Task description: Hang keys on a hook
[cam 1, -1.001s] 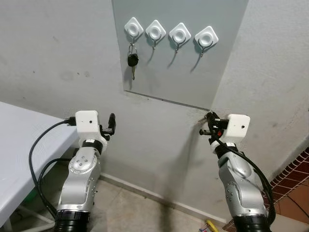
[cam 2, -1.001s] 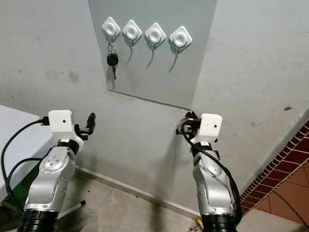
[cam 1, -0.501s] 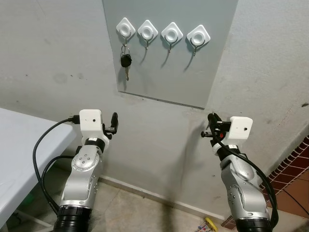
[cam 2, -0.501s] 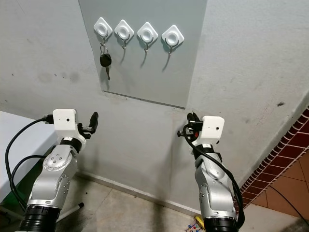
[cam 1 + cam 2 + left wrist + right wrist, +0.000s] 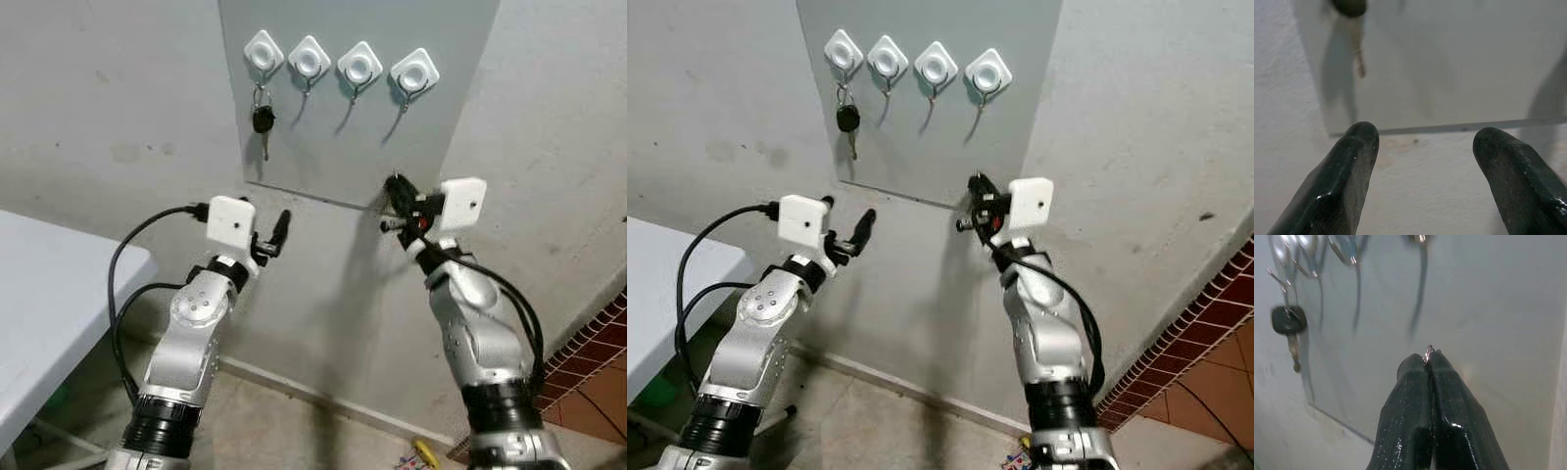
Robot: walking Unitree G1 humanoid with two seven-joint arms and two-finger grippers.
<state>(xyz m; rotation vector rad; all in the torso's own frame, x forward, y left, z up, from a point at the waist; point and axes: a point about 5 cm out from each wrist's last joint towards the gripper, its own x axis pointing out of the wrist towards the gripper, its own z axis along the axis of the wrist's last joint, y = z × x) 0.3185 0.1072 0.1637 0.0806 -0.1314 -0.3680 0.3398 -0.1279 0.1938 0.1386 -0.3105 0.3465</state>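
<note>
Right gripper pinching key ring below hooks

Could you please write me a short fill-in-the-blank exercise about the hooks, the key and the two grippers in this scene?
1. The grey panel carries ____ white hooks.
2. The black key hangs from the hook farthest to the robot's ____.
3. The right gripper is shut on a small metal ____.
4. The left gripper has its fingers ____.

Missing words: four; left; ring; open
</note>
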